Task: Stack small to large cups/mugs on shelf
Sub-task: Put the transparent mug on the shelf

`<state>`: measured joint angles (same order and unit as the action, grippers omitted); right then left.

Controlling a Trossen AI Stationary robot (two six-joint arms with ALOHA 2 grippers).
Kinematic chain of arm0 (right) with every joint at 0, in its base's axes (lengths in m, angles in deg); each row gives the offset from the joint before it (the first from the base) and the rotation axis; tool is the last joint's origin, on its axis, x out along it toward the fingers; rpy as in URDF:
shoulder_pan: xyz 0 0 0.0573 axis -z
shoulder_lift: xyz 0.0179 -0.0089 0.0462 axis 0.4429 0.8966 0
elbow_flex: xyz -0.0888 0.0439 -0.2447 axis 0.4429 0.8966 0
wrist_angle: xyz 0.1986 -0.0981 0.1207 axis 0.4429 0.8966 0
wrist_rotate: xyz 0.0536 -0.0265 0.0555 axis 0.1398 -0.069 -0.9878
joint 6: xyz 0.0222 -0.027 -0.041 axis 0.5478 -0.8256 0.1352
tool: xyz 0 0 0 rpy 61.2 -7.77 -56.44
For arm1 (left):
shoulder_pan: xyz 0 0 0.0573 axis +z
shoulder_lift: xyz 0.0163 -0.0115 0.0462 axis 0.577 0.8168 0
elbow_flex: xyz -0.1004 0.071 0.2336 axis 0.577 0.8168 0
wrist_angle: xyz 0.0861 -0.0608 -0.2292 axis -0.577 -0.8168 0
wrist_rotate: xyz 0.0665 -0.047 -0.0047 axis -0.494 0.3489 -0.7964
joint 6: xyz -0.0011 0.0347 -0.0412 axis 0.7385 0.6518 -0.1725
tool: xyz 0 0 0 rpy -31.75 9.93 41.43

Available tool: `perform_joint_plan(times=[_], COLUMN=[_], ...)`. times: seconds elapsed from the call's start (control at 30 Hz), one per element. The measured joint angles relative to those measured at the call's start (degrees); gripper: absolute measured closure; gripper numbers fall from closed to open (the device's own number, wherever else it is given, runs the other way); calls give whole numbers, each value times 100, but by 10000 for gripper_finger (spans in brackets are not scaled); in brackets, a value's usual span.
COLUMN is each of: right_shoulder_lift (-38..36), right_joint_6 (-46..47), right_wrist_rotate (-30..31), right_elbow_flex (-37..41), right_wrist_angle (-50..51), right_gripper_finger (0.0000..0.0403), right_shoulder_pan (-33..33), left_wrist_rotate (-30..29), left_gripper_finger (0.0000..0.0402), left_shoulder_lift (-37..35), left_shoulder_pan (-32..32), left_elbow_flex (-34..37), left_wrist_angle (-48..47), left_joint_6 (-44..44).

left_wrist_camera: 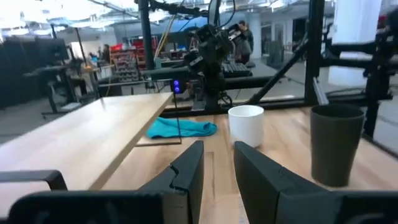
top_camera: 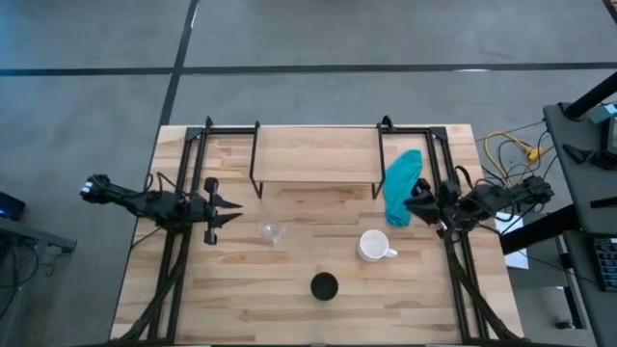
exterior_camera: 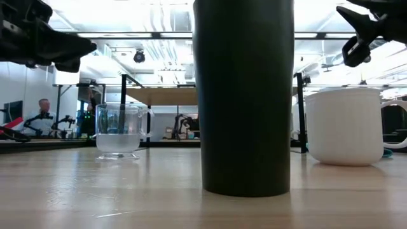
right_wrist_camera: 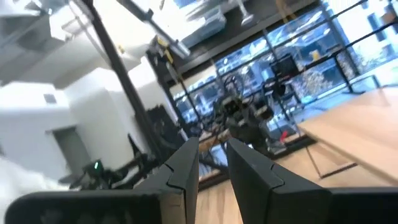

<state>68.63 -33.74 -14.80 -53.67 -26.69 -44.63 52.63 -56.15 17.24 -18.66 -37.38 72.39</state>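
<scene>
While both pincers, left pincer point(top_camera: 231, 209) and right pincer point(top_camera: 413, 204), hover slightly apart, black cup point(top_camera: 324, 286) stands near the tabletop point(top_camera: 289, 308) edge at 6 o'clock.

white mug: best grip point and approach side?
Judging from the high view, pinch the white mug across its open rim, coming from above. It stands upright with its handle toward the right gripper, so the rim away from the handle is free; the black cup stands apart.
</scene>
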Motion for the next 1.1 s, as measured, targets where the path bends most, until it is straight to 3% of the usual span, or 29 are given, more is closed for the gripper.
perform_joint_plan(times=[0.27, 0.43, 0.7, 0.87, 1.1], right_shoulder_lift=[288, 888, 2411, 3388, 4806], right_joint_6=[245, 648, 808, 726, -146], right_wrist_rotate=[151, -55, -446, -450, -454], right_elbow_flex=[-144, -768, -2790, -4134, -5520], right_wrist_angle=[-597, -304, 1867, 3547, 4602], right_gripper_finger=[333, 335, 335, 335, 335], right_shoulder_pan=[-1, -3, -3, -3, -3], left_wrist_rotate=[-87, -89, -94, -94, -163], left_gripper_finger=[327, 327, 327, 327, 327], left_shoulder_lift=[390, 936, 2410, 3083, 3647], left_shoulder_pan=[0, 0, 0, 0, 0], left_elbow_flex=[-265, -1177, -3142, -3997, -4569], left_wrist_angle=[734, 71, -2084, -2055, -2068], left_joint_6=[-106, -77, -75, -126, 71])
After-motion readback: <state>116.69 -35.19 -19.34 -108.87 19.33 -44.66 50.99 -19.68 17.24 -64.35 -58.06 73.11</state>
